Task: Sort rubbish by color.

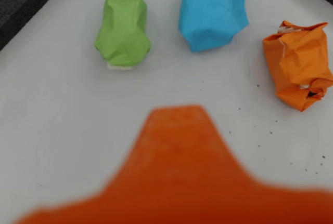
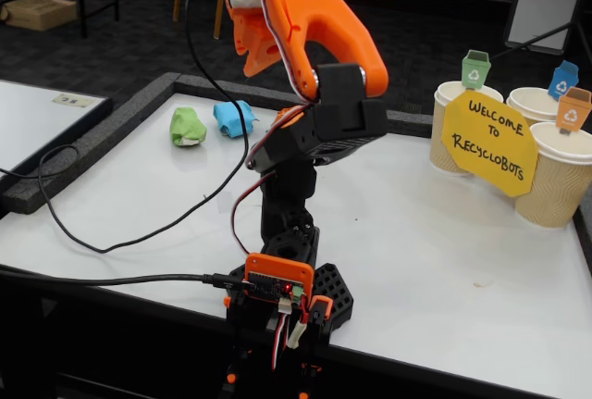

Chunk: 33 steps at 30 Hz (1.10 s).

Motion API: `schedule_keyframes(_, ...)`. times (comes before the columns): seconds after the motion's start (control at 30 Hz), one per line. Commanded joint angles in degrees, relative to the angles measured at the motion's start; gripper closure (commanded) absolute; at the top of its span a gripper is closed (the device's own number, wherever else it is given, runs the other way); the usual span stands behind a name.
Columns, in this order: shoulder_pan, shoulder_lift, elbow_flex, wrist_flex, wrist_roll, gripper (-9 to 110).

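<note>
Three crumpled paper wads lie in a row on the white tabletop (image 1: pixel 62 146) in the wrist view — a light green wad (image 1: pixel 123 26) at left, a light blue wad (image 1: pixel 212 11) in the middle, an orange wad (image 1: pixel 299 63) at right, each with its long axis running away from the camera. The orange gripper (image 1: pixel 177 172) is a blur in the foreground — whether its jaws are parted cannot be told. In the fixed view, three paper cups (image 2: pixel 555 177) stand well apart from the wads behind a yellow sign (image 2: pixel 488 143).

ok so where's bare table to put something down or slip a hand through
Bare table lies between the arm's base and the paper cups, and in front of the green wad, blue wad and orange wad. Crowded: the wad row, and the cups behind the yellow sign.
</note>
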<state>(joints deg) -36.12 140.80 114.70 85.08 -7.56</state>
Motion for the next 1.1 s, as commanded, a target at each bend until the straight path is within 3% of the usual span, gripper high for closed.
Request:
schedule_keyframes(0.0, 1.1, 0.4, -1.7, -0.7, -1.1, 94)
schedule_keyframes(0.53, 0.8, -4.1, 0.9, -5.7, -1.1, 94)
schedule_keyframes(1.07, -1.7, -26.8, -11.3, -10.5, -1.1, 91)
